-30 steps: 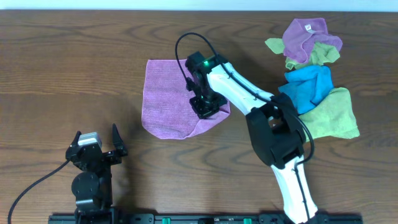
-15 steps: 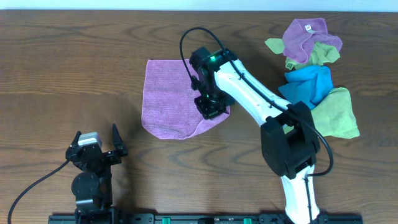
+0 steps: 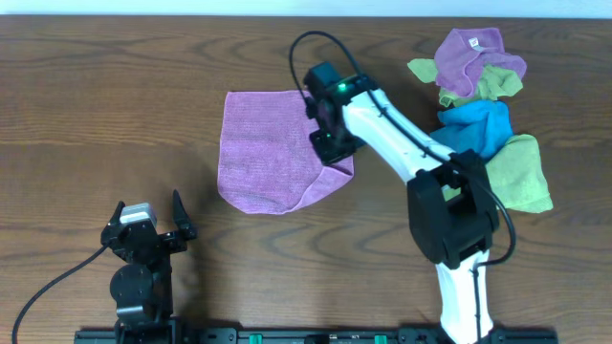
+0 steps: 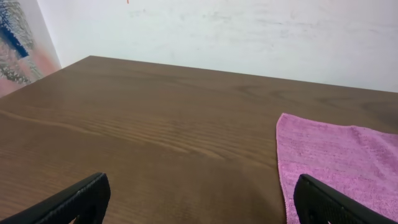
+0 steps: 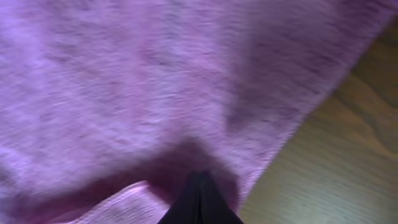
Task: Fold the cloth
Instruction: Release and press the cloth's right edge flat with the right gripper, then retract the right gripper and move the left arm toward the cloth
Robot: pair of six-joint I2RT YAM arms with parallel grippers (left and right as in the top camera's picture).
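A dark brown wooden table (image 3: 115,96) spreads under both my arms, and my left wrist camera shows a plain white wall (image 4: 249,31) beyond its far edge.

The cloth (image 3: 268,148) lies near the middle of the table, lilac-purple and mostly flat. Its left side is rounded and its lower right edge runs on a slant. My right gripper (image 3: 330,146) is down on the cloth's right-hand part. In my right wrist view the two black fingers (image 5: 200,193) are pressed together into a single dark point, and the purple cloth (image 5: 124,93) puckers up around them, so the gripper is clamped on a pinch of the fabric. Bare table (image 5: 348,149) shows past the cloth's edge on the right of that view. A black cable (image 3: 304,50) loops above that wrist.

My left gripper (image 3: 153,227) sits well apart from the cloth, near the front left of the table. Its fingers are spread wide and hold nothing. From its own camera I see the two fingertips at the lower corners, the table (image 4: 155,124) between them, and one corner of the cloth (image 4: 336,162) lying flat on the right.

At the far right of the table a heap of other cloths is bunched together — a second purple cloth (image 3: 469,53) at the top, an olive-green one (image 3: 490,84) just under it, a bright blue one (image 3: 473,129) below, and a larger olive-green cloth (image 3: 516,177) at the bottom.
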